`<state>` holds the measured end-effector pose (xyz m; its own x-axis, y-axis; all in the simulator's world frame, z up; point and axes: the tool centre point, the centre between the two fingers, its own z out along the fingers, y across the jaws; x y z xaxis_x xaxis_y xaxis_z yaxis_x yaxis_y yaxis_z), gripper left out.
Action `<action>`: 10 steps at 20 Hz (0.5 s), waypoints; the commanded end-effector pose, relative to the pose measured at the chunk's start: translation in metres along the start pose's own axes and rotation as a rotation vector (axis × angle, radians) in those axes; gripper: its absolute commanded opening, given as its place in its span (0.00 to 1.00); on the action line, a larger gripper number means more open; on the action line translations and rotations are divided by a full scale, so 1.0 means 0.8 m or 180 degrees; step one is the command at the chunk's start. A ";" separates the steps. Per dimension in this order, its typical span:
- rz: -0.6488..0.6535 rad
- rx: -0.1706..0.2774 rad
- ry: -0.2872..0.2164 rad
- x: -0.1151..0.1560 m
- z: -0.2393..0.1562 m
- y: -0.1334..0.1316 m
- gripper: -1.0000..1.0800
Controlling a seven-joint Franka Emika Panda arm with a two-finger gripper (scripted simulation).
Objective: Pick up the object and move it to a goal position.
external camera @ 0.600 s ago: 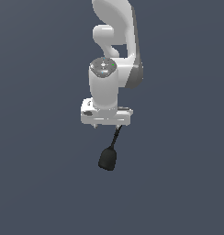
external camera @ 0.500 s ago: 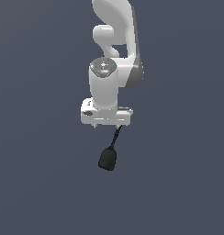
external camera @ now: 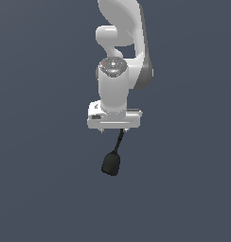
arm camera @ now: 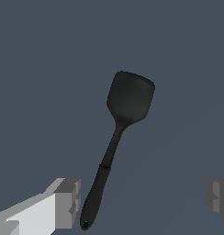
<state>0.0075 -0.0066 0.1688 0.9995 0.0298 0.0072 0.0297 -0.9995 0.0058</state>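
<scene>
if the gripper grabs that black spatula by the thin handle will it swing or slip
Probably tail-heavy: the spatula has a broad blade far from its thin handle, so gripped near the handle's end it may pivot. The rounded, narrow handle gives the gripper little contact, so slipping seems possible. It looks stiff, a straight handle with no sag.

Almost nothing differs from the earlier exterior pictures: the white gripper (external camera: 114,128) sits at the same height under the arm, and the black spatula (external camera: 112,160) hangs below it with the same lean, its head down toward the exterior view's left; only the gripper has shifted, slightly to the view's right
</scene>
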 end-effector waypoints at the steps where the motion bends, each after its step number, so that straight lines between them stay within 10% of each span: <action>1: -0.0013 0.0000 0.0003 0.000 -0.001 0.000 0.96; 10: 0.0211 0.0013 -0.0006 -0.003 0.032 -0.005 0.96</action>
<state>0.0064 -0.0041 0.1505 0.9998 -0.0191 0.0070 -0.0191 -0.9998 0.0022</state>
